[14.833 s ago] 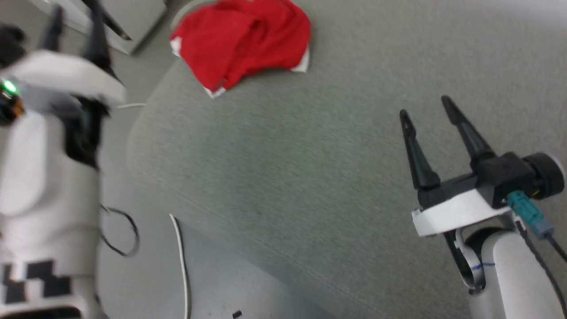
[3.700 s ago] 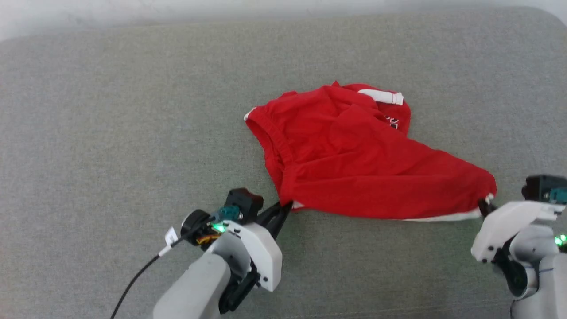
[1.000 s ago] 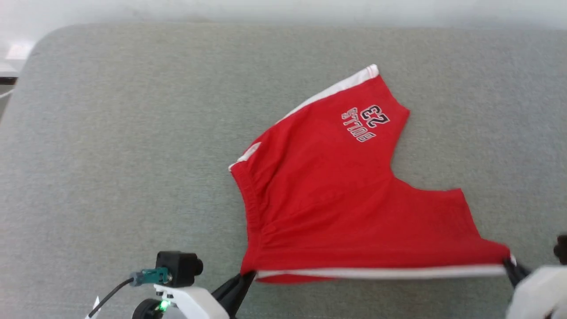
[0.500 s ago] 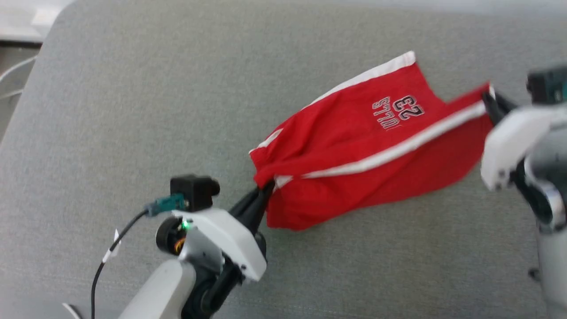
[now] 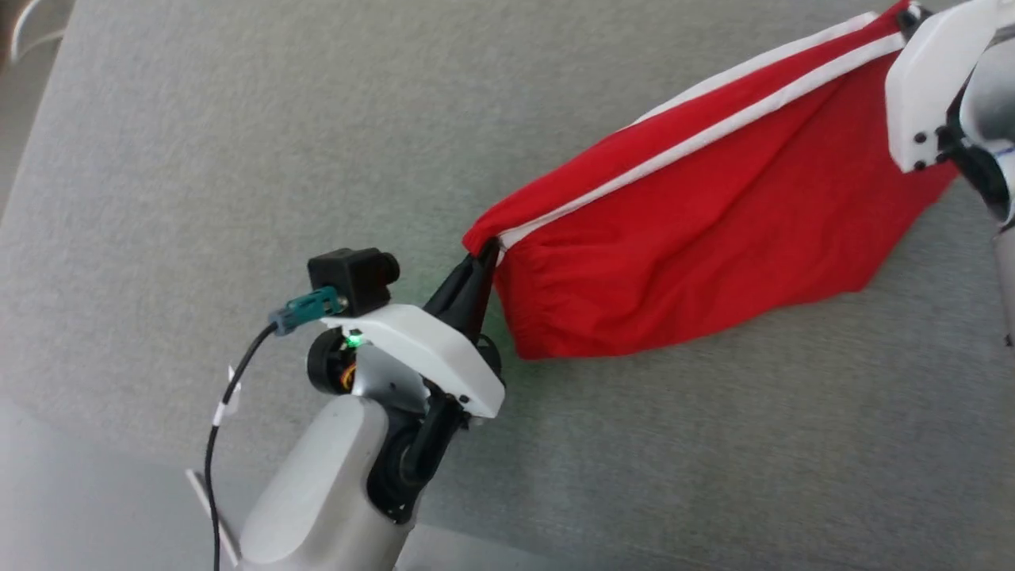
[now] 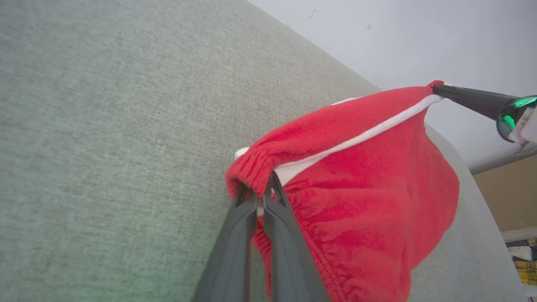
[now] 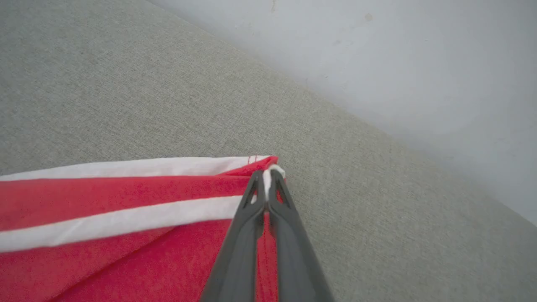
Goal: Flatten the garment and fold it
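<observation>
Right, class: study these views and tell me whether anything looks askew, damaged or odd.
Nothing looks damaged. The red shorts sag in a slack pouch between the left tool and the right tool rather than lying flat on the grey surface.

The garment (image 5: 698, 238), bright red thin-fabric shorts, hangs stretched in the air above the grey-green upholstered surface (image 5: 198, 198). Its top edge is pulled taut and slopes upward from the near side of that surface toward the far side. A white stripe runs along the taut edge. The stripe starts at the gathered elastic waistband corner, pinched in the left gripper (image 5: 485, 255), and ends at the hem corner, clamped in the right gripper (image 7: 266, 176). A second white band shows just behind it. Below the stripe the red cloth sags doubled in a loose, creased pouch. Whether its lowest fold touches the surface cannot be told.
</observation>
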Robot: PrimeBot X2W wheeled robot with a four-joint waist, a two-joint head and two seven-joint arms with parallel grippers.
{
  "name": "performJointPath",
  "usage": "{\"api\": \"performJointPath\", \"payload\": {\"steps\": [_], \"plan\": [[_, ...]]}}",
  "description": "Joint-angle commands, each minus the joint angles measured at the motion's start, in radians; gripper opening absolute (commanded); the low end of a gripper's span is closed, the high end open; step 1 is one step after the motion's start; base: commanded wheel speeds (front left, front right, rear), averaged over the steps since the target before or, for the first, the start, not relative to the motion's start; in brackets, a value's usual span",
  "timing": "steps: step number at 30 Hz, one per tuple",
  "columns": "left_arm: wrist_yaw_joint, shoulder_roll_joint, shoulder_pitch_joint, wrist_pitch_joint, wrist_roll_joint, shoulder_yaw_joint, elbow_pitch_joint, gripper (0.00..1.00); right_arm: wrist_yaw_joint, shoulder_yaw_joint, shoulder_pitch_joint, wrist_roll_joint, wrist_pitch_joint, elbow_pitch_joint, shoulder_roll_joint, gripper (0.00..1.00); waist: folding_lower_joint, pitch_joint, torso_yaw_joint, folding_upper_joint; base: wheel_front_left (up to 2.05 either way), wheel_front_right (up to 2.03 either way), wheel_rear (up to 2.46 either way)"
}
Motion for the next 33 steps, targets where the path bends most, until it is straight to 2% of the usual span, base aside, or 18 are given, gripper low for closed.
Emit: {"api": "performJointPath", "payload": {"steps": [1, 9, 10, 11, 12, 13, 20, 26, 33], "plan": [[-0.011, -0.008, -0.02, -0.013, -0.003, 0.001, 0.014, 0.0, -0.002, 0.017, -0.03, -0.006, -0.007, 0.03, -0.012, 0.0, -0.0003, 0.066, 0.068, -0.0001, 0.0, 0.0, 0.0], [-0.057, -0.038, -0.057, -0.052, -0.01, -0.028, 0.072, 0.0, -0.002, 0.107, -0.135, 0.036, 0.03, 0.196, -0.054, 0.0, -0.0003, 0.092, 0.094, -0.0001, 0.0, 0.0, 0.0], [-0.066, -0.039, -0.06, -0.054, -0.011, -0.034, 0.078, 0.0, -0.002, 0.109, -0.14, 0.044, 0.042, 0.214, -0.054, 0.11, -0.0003, 0.09, 0.093, -0.0001, 0.0, 0.0, 0.0], [-0.073, -0.041, -0.06, -0.055, -0.013, -0.038, 0.083, 0.32, -0.002, 0.113, -0.142, 0.054, 0.052, 0.228, -0.054, 0.41, -0.0003, 0.087, 0.092, -0.0001, 0.0, 0.0, 0.0], [-0.081, -0.041, -0.061, -0.057, -0.014, -0.042, 0.087, 0.69, -0.002, 0.119, -0.142, 0.067, 0.061, 0.24, -0.053, 1.0, -0.0003, 0.082, 0.088, -0.0001, 0.0, 0.0, 0.0], [-0.086, -0.041, -0.06, -0.06, -0.013, -0.046, 0.09, 1.0, -0.002, 0.12, -0.141, 0.079, 0.068, 0.251, -0.053, 1.0, -0.0003, 0.075, 0.084, -0.0001, 0.0, 0.0, 0.0], [-0.104, -0.016, -0.027, -0.09, 0.0, -0.057, 0.085, 1.0, -0.002, 0.132, -0.086, 0.166, -0.001, 0.251, -0.06, 1.0, -0.0003, -0.008, 0.055, -0.0001, 0.0, 0.0, 0.0], [-0.088, 0.021, 0.047, -0.133, 0.013, -0.045, 0.057, 1.0, -0.002, 0.12, 0.033, 0.247, -0.113, 0.184, -0.078, 1.0, -0.0003, -0.106, 0.034, -0.0001, 0.0, 0.0, 0.0], [-0.079, 0.062, 0.126, -0.16, 0.063, -0.081, 0.033, 1.0, -0.002, 0.004, 0.234, 0.294, -0.299, 0.048, -0.068, 1.0, -0.0003, -0.192, 0.019, -0.0001, 0.0, 0.0, 0.0]]}}
